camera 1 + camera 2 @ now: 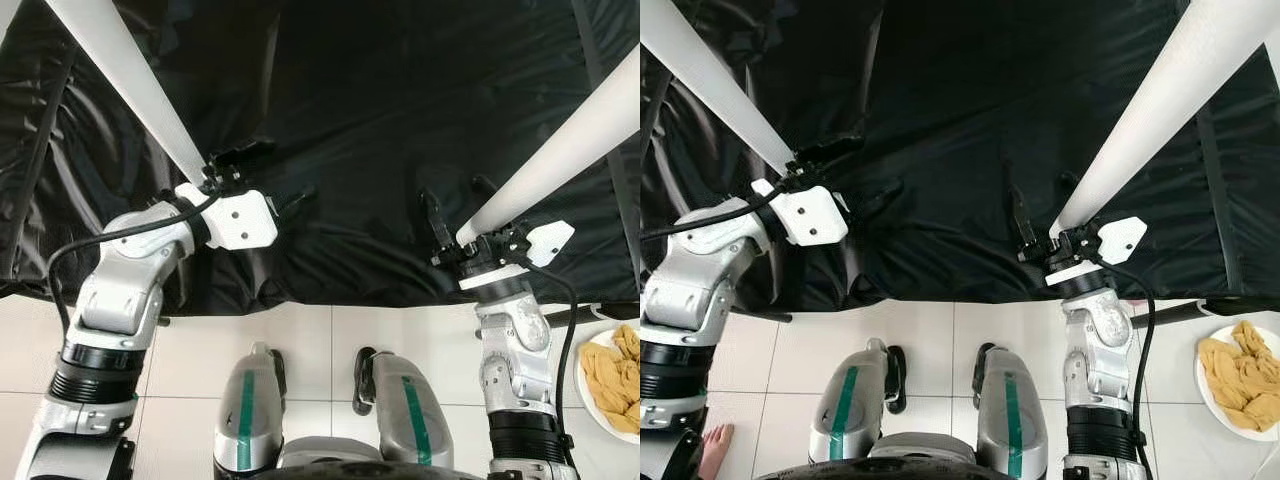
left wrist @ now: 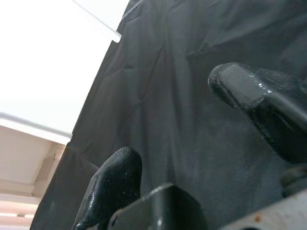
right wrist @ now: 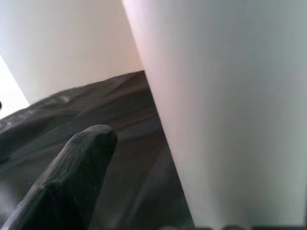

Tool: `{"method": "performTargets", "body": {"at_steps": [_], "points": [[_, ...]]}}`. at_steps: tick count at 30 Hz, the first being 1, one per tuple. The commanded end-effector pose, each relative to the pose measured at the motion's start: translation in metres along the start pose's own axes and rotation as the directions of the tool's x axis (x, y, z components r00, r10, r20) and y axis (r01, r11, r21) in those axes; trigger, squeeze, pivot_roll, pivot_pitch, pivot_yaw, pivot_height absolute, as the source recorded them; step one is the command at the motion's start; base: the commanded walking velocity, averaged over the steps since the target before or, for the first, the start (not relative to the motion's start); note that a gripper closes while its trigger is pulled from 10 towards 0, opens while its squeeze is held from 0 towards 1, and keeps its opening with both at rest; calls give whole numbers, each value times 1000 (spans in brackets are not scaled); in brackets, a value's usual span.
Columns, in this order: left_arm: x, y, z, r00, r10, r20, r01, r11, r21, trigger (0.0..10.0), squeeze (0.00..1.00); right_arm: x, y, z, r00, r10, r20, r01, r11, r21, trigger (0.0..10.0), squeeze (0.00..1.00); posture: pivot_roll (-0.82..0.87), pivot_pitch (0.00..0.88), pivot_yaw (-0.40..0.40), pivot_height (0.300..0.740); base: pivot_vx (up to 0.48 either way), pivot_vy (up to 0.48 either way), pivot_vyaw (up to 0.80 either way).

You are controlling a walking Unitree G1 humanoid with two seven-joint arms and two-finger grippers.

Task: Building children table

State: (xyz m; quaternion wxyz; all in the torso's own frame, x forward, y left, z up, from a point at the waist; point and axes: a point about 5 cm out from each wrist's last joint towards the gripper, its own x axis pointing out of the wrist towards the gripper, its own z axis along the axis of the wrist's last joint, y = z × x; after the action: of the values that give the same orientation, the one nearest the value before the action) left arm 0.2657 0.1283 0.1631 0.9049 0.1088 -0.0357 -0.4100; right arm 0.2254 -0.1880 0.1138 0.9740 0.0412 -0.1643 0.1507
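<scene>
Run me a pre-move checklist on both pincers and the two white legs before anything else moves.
1. Left pincer at the base of the left white leg: ok.
2. Left pincer gripping that leg: cannot tell; its fingers stand apart over black sheet.
3. Right pincer at the right white leg: ok.
4. Right grip shut on that leg: cannot tell.
5. Legs seated in the tabletop under the sheet: cannot tell.
6. Plate of tan cloth on the floor close to the right arm: not ok.

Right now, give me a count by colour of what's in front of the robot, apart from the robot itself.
White table legs: 2, one by the left gripper, one by the right gripper
Black sheet: 1
White plate: 1
Tan pile on the plate: 1
Total: 5
</scene>
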Motion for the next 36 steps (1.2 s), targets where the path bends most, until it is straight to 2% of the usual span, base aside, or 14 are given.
{"method": "performTargets", "body": {"at_steps": [1, 4, 5, 9, 12, 24, 27, 36], "points": [[-4, 7, -6, 994, 109, -15, -109, 994, -13, 10000, 0, -5, -1, -4, 1000, -16, -20, 16, 1000, -8, 10000, 0, 70, 103, 82, 740, 0, 0, 0], [-3, 6, -8, 993, 115, -2, -115, 993, -28, 10000, 0, -6, -3, -4, 1000, -29, -14, 28, 999, -21, 10000, 0, 63, 101, 81, 740, 0, 0, 0], [-2, 6, -9, 991, 133, 8, -133, 991, -28, 10000, 0, -8, -5, -4, 999, -50, -2, 50, 997, -58, 10000, 0, 58, 101, 79, 740, 0, 0, 0], [-1, 6, -13, 988, 155, 3, -155, 987, -32, 10000, 0, -11, -10, -3, 996, -84, 15, 84, 994, -71, 10000, 0, 51, 102, 72, 740, 0, 0, 0], [-2, 9, -25, 976, 216, -29, -217, 974, -65, 10000, 0, -15, -19, 6, 987, -145, 66, 150, 985, -82, 10000, 0, 36, 100, 61, 740, 0, 0, 0], [-3, 7, -39, 968, 249, -17, -249, 964, -95, 10000, 0, -12, -16, 10, 991, -98, 91, 107, 989, -100, 10000, 0, 31, 91, 36, 740, 0, 0, 0], [-2, 6, -40, 967, 254, -14, -254, 964, -77, 10000, 0, -12, -16, 10, 991, -95, 94, 105, 989, -103, 10000, 0, 30, 90, 29, 740, 0, 0, 0], [2, 2, -42, 968, 250, 6, -247, 961, -122, 10000, 0, -11, -14, 11, 994, -72, 84, 81, 992, -101, 10000, 0, 18, 89, 7, 740, 0, 0, 0]]}}
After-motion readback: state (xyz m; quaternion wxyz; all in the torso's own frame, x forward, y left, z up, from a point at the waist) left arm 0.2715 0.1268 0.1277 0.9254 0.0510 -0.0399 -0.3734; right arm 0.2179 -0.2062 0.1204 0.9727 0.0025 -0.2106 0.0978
